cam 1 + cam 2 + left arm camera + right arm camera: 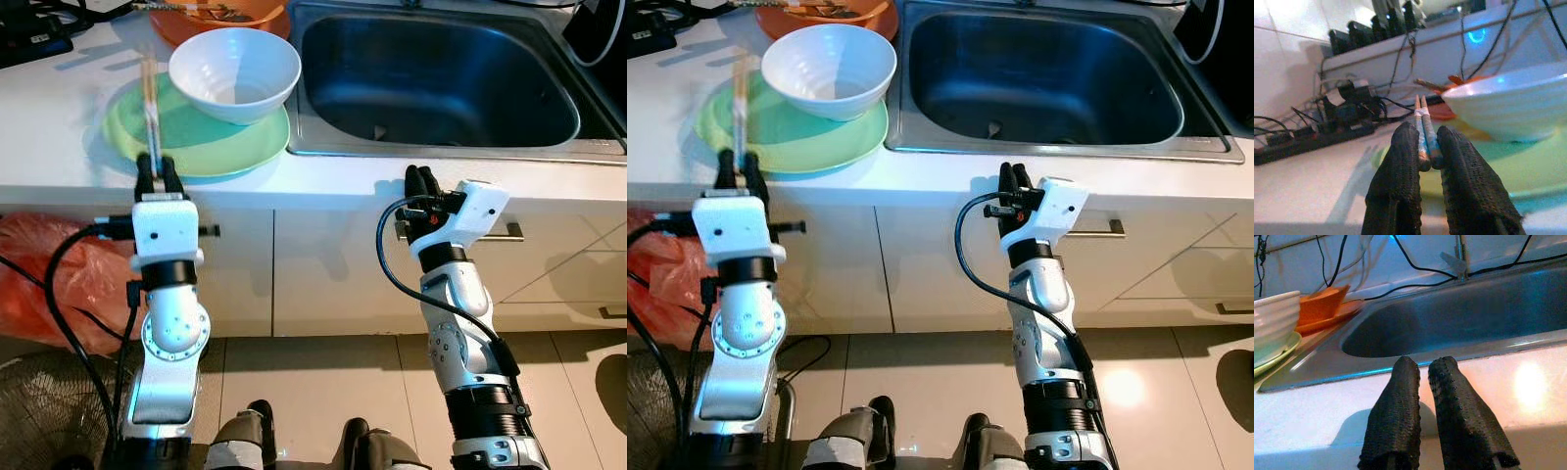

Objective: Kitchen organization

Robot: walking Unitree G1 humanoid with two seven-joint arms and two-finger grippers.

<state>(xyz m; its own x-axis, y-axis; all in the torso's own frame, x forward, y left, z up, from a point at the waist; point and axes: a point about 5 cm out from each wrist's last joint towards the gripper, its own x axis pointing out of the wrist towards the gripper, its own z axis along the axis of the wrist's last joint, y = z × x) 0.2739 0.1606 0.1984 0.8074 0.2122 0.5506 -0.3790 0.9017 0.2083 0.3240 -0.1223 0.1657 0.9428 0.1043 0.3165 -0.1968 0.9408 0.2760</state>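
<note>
Now the left end effector [157,163] pinches chopsticks [150,93] over the green plate [206,142]; right end effector [422,179], pressed together, rests at the desk [343,174] edge.

Red plastic bag [44,279], floor fan [44,411]

A pair of pale wooden chopsticks [150,96] stood side by side at the upper left of the frame, reaching over a light green plate [206,145]. A white ribbed bowl [235,71] sat upright on that plate's far right part.
</note>
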